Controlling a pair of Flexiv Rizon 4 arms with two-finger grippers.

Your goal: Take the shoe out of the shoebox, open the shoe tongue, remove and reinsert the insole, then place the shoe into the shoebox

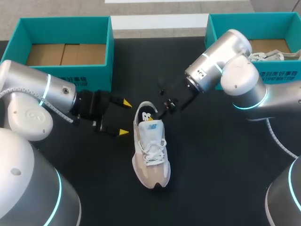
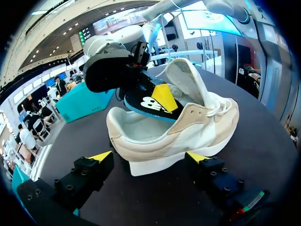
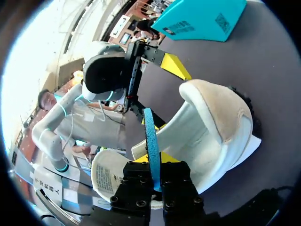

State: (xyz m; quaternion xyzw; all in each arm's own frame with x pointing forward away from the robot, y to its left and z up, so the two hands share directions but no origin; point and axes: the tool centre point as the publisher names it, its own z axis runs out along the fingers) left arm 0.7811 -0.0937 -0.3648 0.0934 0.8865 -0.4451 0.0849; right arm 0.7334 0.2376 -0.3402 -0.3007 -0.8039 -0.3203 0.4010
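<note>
Though right fingers [image 3: 136,184] pinch insole [image 2: 142,104], shoe [image 2: 188,134] half-hides it.

**Colours across my worktop**

The matte black worktop [image 1: 216,165] carries a low sneaker of white mesh and beige suede [image 1: 150,155], with white laces, a white sole and a dark patch at the toe. The thin foam insole [image 2: 141,104] is black on top with a white mark, and bright blue along its edge. My left tool [image 1: 125,117] and right tool [image 1: 157,112] are black with yellow tips, on silver-grey arms ringed with cyan light. The teal cardboard left shoebox [image 1: 107,47] and matching right shoebox [image 1: 268,26] are brown inside, with dark print outside.
</note>
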